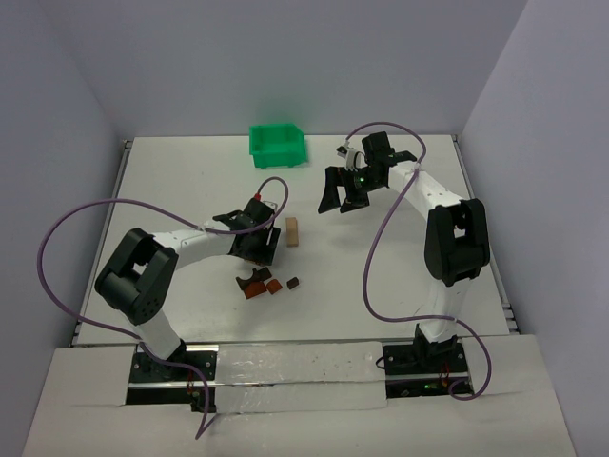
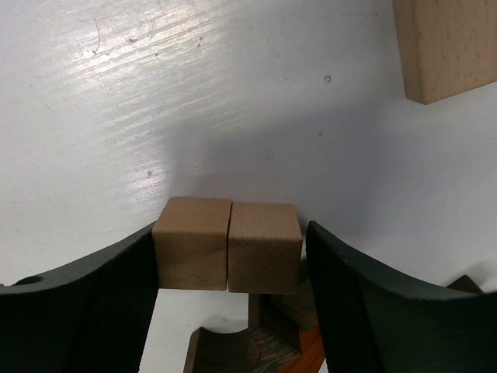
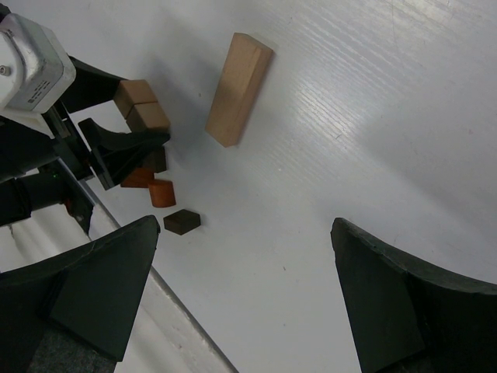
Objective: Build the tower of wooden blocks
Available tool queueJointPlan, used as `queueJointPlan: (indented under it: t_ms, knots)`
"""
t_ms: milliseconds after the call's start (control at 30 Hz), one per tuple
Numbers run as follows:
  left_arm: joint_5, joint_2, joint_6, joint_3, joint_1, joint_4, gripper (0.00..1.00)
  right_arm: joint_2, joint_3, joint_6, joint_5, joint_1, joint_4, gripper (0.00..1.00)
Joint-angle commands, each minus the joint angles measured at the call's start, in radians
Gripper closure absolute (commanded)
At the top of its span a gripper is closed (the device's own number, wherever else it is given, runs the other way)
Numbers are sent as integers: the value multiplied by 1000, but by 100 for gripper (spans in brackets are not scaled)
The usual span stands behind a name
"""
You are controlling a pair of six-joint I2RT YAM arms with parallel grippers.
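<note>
Two light tan cubes [image 2: 192, 245] sit side by side between the fingers of my left gripper [image 2: 231, 233], which is shut on them. They hang above a dark brown arch piece [image 2: 221, 350] and other dark and reddish blocks on the table. From the right wrist the same cubes [image 3: 141, 105] show in that gripper, over a reddish-brown block [image 3: 162, 192] and a small dark cube [image 3: 182, 222]. A tan bar [image 1: 294, 231] lies flat just right of the left gripper [image 1: 259, 249]. My right gripper [image 3: 245, 225] hovers open over bare table, holding nothing.
A green plastic bin [image 1: 278, 144] stands at the back of the table [image 1: 190, 181]. The loose arch [image 1: 253, 280], reddish block [image 1: 273, 287] and dark cube [image 1: 293, 282] cluster near the front centre. Purple cables loop beside both arms.
</note>
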Motion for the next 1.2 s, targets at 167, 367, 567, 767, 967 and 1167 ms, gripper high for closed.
queueJointPlan:
  t_ms: [167,367,567,767,967,1167]
  knots:
    - [19,4,-6,38,19,-37,30,4,15,2,-13,-10,2,0]
    - [5,1,4,65,20,-63,41,6,13,5,-16,-9,8,0]
    - [33,-31,103,124,28,-103,50,-13,4,6,-23,-10,13,0]
    - [321,-76,442,240,53,-170,79,-51,-21,-10,-10,-10,21,0]
    - [562,-69,680,347,80,-147,95,-87,-39,-20,0,-20,35,0]
    - [634,52,973,541,86,-280,98,-122,-60,-42,15,-48,35,0]
